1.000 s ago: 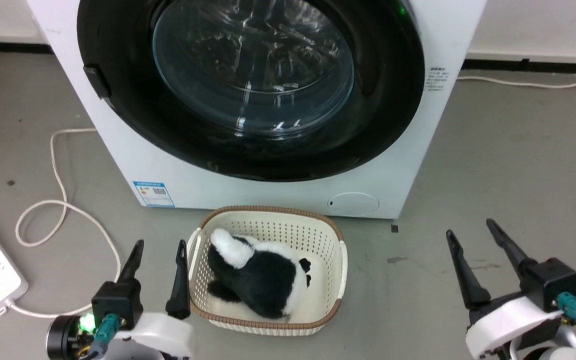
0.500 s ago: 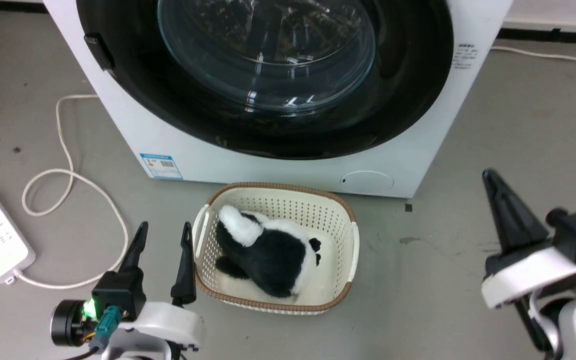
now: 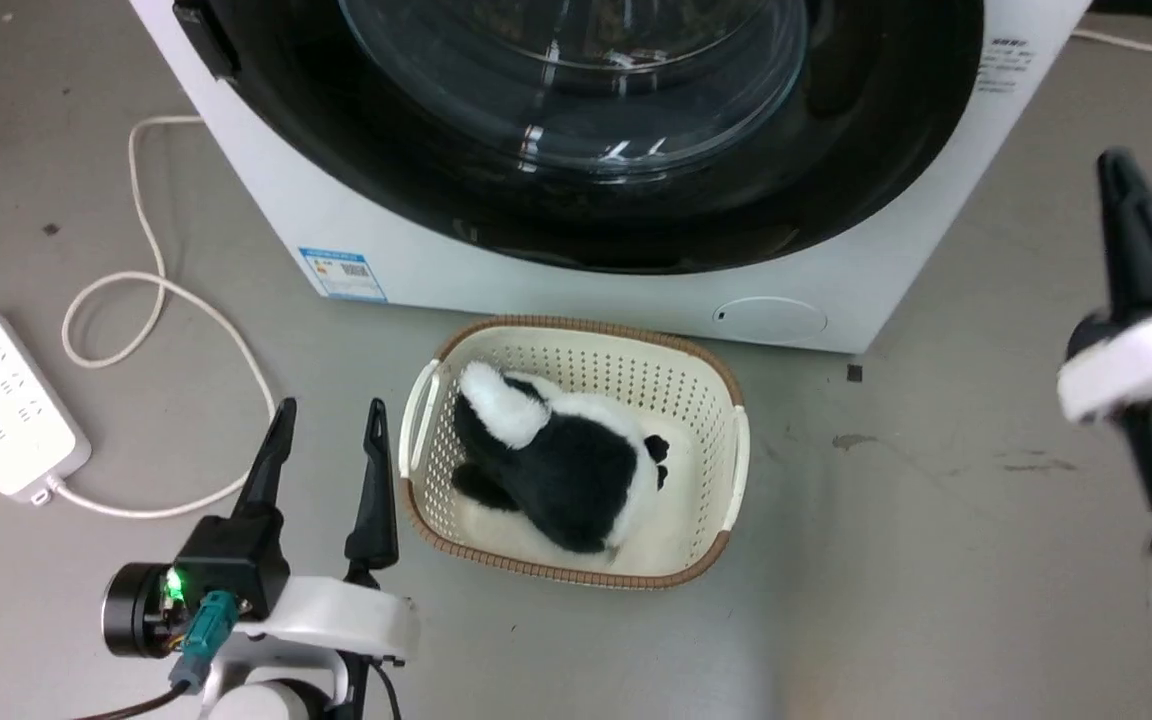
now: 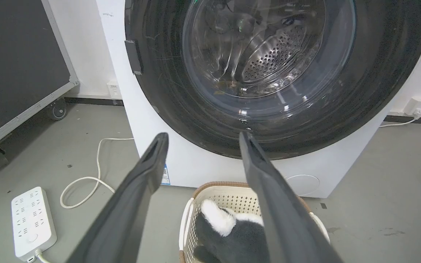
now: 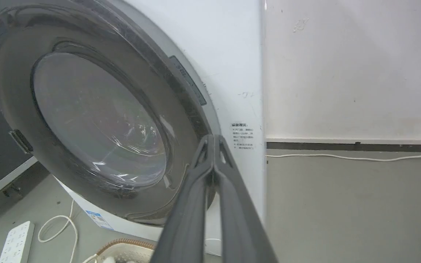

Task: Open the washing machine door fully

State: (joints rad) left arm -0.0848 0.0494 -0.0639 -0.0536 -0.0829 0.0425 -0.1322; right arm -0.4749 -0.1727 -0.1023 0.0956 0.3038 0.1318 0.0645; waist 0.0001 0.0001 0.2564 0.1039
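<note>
fingers (image 5: 192, 204) of right end effector (image 5: 214, 137) together, pointing forward near washing machine door (image 5: 97, 120)

Basket (image 3: 576, 365) just before washing machine door (image 3: 596, 120)

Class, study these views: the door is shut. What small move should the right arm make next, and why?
Probably ease the right end effector toward the right rim of the door. The door lies flush on the machine, and that end effector, fingers pressed together, points near that rim but stops short of it.
</note>
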